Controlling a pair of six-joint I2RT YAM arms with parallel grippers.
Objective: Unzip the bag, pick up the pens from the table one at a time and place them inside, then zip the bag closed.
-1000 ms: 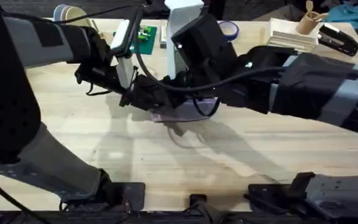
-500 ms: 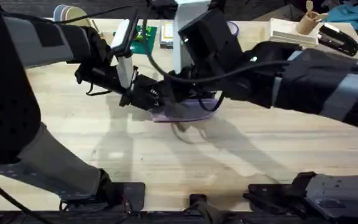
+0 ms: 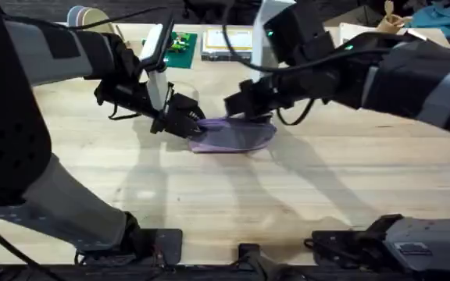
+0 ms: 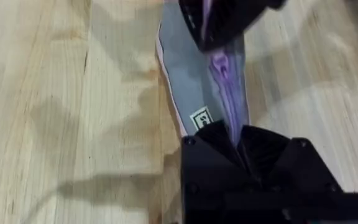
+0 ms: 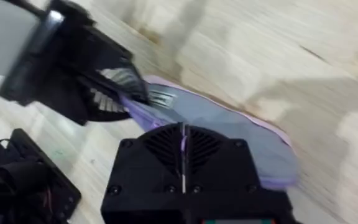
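We see the small soft lilac-purple pencil bag (image 3: 237,135) held up on its edge near the middle of the big light wooden plank table (image 3: 303,195), with its long side running left to right across the table in the overhead view. One end points toward the left gripper (image 3: 191,125) and the other end points to the right. The bag is purple on top with a grey side panel (image 4: 188,81), and a small white tag with a dark mark (image 4: 202,117) sits on the grey part. A purple line runs along its length. The left gripper, black, is at the bag's left end, and in the left wrist view its two fingers are pressed close together with the purple edge of the bag pinched between them. The right gripper (image 3: 244,105), also black, hangs just over the far edge of the bag near its middle; its fingers are closed, with a thin bit of purple between them. The wood has long pale strips and some darker stains, and the arms throw soft shadows on it. At the far side of the table we see a roll of tape (image 3: 84,17), a green board (image 3: 180,43), a flat yellow box with a clear lid (image 3: 226,43) and a pale cup with wooden sticks (image 3: 387,27).
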